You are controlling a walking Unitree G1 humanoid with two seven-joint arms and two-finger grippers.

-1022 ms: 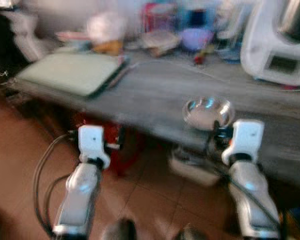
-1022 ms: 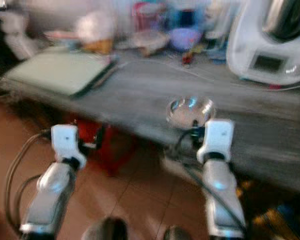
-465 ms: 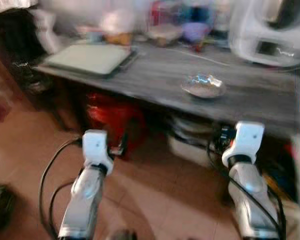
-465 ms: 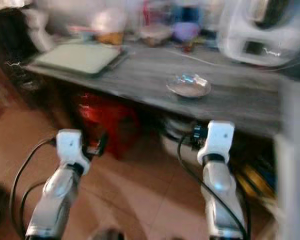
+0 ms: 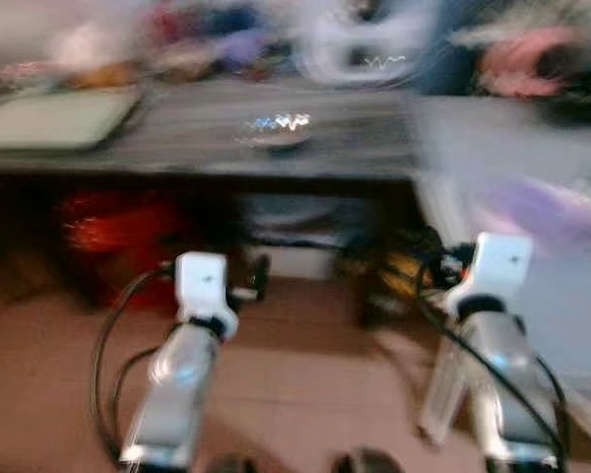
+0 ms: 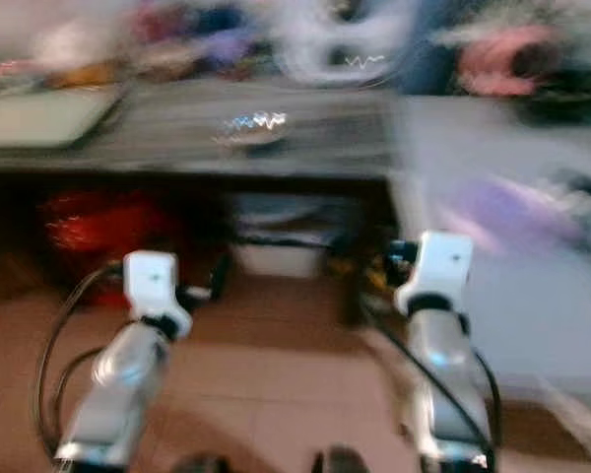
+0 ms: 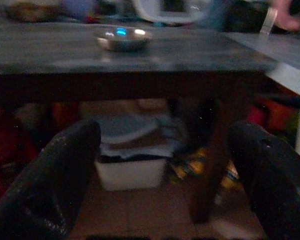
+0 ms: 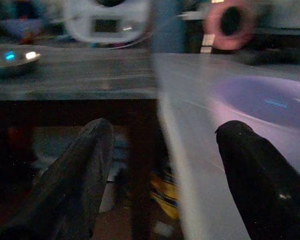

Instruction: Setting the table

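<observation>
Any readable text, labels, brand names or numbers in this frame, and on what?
None can be read.
White appliance: its dark display panel is too blurred to show any characters.
Metal bowl on the grey table: only light glints, no markings.

Grey table [image 5: 197, 138]: metal bowl [image 5: 274, 128] lay near centre; flat pale board [image 5: 54, 118] at 9 o'clock; blurred clutter at 12.

Your 2 head eyes look down, blurred, over both arms at the grey table [image 5: 177, 148]; both low wrist cameras see its metal bowl [image 7: 122, 38].
</observation>
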